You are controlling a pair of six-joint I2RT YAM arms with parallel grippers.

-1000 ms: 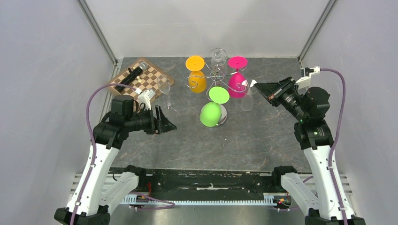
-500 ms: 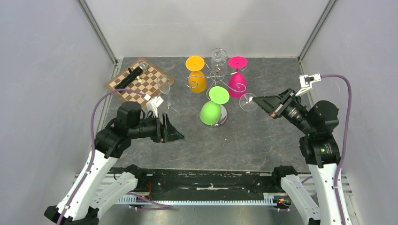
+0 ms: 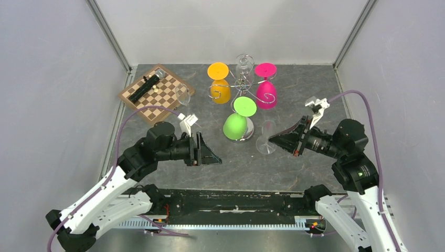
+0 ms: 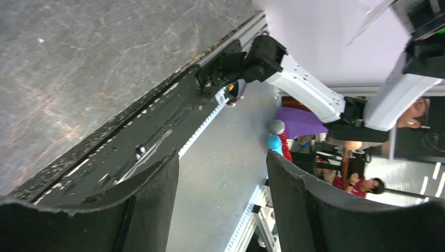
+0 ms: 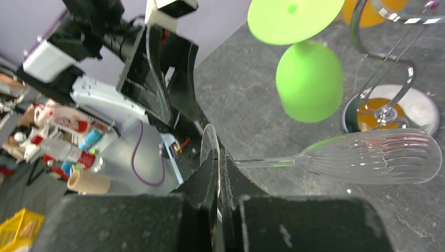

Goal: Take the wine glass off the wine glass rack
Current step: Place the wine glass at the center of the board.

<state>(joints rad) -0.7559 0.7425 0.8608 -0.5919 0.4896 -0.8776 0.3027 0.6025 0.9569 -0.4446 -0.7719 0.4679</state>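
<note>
My right gripper (image 5: 219, 160) pinches the clear ribbed wine glass (image 5: 378, 156) by its thin foot rim; I judge it light, slippery, brittle.

I look down on a dark grey, marble-patterned tabletop (image 3: 246, 168), boxed in on three sides by plain pale grey walls (image 3: 47, 79). Metal posts (image 3: 107, 34) stand in the back corners. A black rail (image 3: 236, 202) edges the near side. Light is soft and even. My left wrist view shows a grey floor (image 4: 220, 173) beyond the rail.

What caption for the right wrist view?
Right gripper, jaws shut on the clear wine glass by its foot, bowl sideways beside the rack.
</note>
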